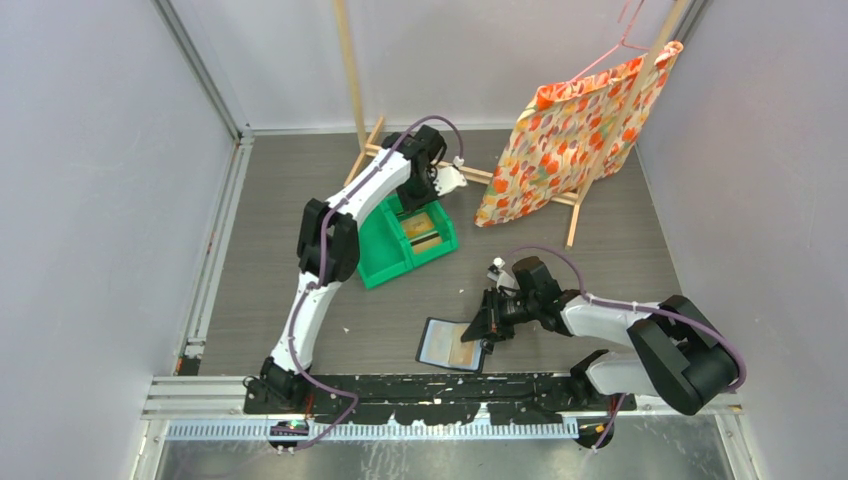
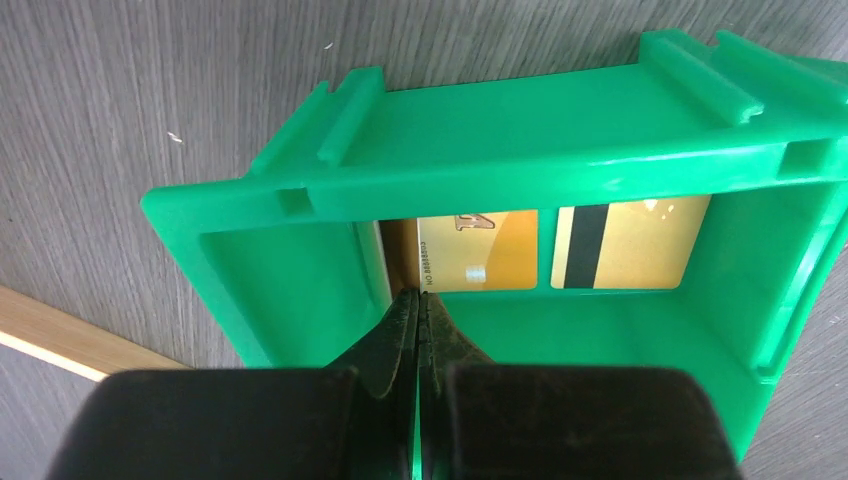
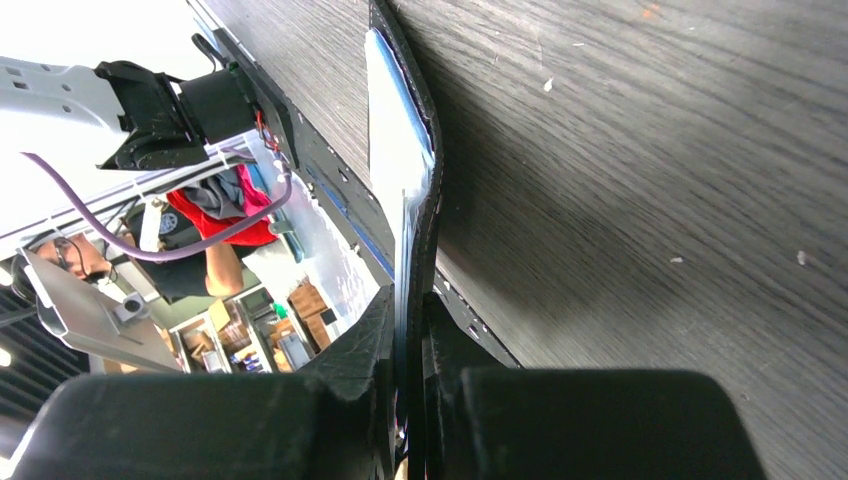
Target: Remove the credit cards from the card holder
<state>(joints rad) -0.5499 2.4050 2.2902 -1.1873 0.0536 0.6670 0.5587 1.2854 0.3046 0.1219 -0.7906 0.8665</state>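
Note:
The card holder [image 1: 450,344] lies open near the table's front edge, dark with a pale grey-blue inside, and a tan credit card [image 1: 463,352] shows in it. My right gripper [image 1: 486,326] is shut on the holder's right edge; the right wrist view shows the holder [image 3: 415,150] edge-on between the fingers of the right gripper [image 3: 408,300]. My left gripper [image 1: 432,192] is over the green bin [image 1: 380,255]. In the left wrist view the left gripper [image 2: 418,293] is shut, its tips at the corner of a golden card [image 2: 480,250] lying in the bin [image 2: 290,270]. A second card [image 2: 625,245] with a dark stripe lies beside it.
An orange flowered cloth [image 1: 575,135] hangs on a wooden rack [image 1: 352,70] at the back right. A black rail [image 1: 440,385] runs along the near edge. Grey walls close in the left, right and back sides.

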